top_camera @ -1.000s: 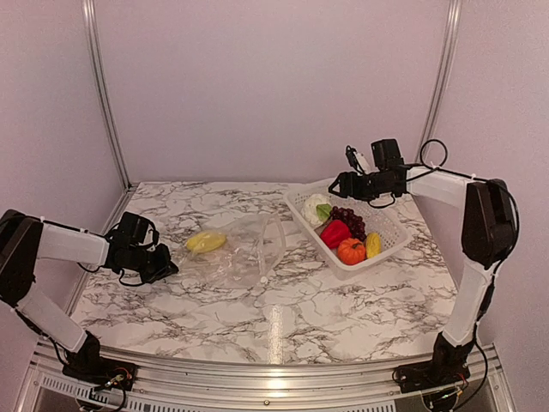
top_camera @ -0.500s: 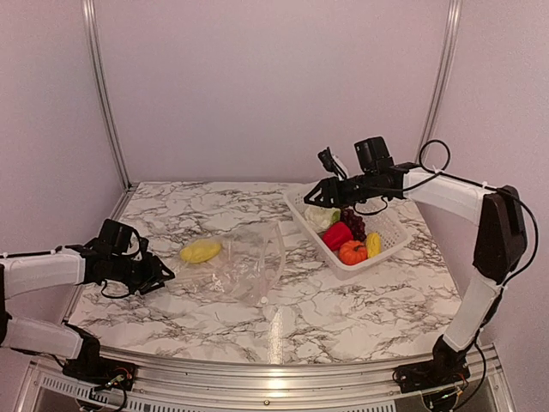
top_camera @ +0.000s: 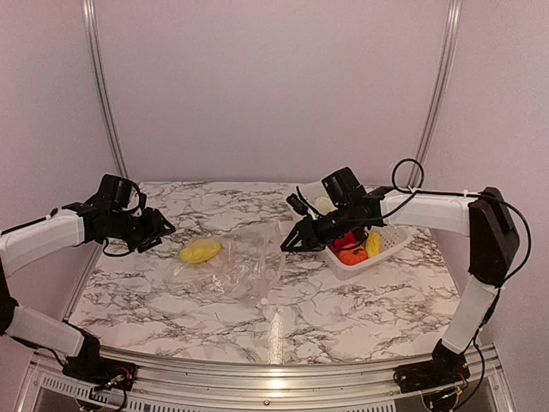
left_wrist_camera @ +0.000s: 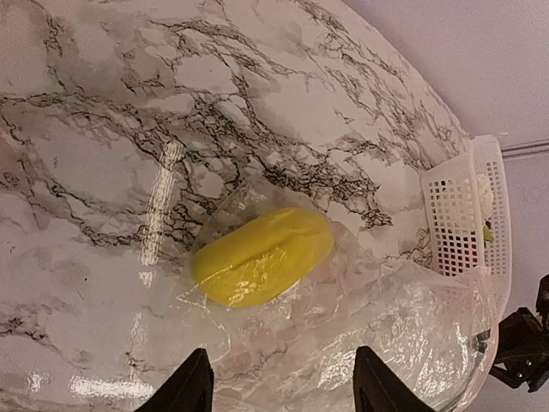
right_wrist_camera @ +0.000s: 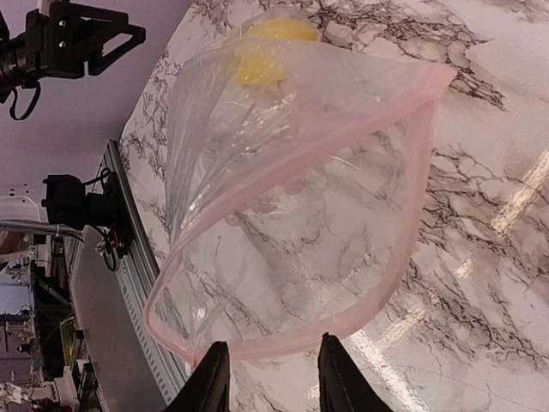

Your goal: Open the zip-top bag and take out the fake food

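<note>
The clear zip-top bag (top_camera: pixel 238 262) lies on the marble table with its pink zip strip (right_wrist_camera: pixel 309 339) gaping open toward the right. A yellow fake food (top_camera: pixel 200 251) sits inside at the bag's closed left end (left_wrist_camera: pixel 262 257). My left gripper (top_camera: pixel 159 230) hovers up and left of it, open and holding nothing (left_wrist_camera: pixel 283 388). At the bag's mouth, my right gripper (top_camera: pixel 292 240) points into it. Its jaws (right_wrist_camera: pixel 273 379) stand apart just short of the lower zip rim, with nothing between them. Red (top_camera: pixel 346 240), orange (top_camera: pixel 352 256) and yellow fake foods lie in the basket.
The white lattice basket (top_camera: pixel 390 242) stands at the right, behind my right forearm, and shows in the left wrist view (left_wrist_camera: pixel 467 215). Pale pink walls with metal rails close off the back and sides. A metal rail (top_camera: pixel 257 373) runs along the near table edge.
My left gripper opened, let go of the bag's left end and rose toward the back left. My right arm swung from over the basket down to the bag's mouth, its jaws narrowing.
</note>
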Robot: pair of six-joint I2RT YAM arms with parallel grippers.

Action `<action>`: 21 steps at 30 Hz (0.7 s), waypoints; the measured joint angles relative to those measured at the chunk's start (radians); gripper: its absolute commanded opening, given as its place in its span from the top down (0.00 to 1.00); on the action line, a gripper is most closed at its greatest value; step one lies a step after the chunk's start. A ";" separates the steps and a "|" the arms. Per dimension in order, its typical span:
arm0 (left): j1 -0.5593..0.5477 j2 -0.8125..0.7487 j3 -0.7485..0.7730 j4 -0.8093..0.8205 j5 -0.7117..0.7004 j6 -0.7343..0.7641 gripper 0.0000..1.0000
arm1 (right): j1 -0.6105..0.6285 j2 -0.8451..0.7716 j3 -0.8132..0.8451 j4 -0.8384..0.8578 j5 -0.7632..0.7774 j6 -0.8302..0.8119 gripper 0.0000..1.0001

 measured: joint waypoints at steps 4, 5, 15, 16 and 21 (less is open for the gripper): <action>0.014 0.173 0.151 0.001 -0.010 0.056 0.44 | 0.040 0.072 0.045 0.007 -0.002 0.016 0.69; 0.019 0.215 0.183 0.000 -0.010 0.068 0.44 | 0.048 0.092 0.060 0.011 -0.002 0.019 0.69; 0.044 0.504 0.321 0.010 -0.004 0.161 0.49 | 0.085 0.264 0.114 0.128 -0.014 0.087 0.68; 0.044 0.525 0.320 0.013 0.001 0.166 0.48 | 0.085 0.282 0.118 0.141 -0.018 0.095 0.66; 0.039 0.568 0.283 0.060 0.042 0.169 0.45 | 0.093 0.376 0.169 0.211 -0.039 0.133 0.61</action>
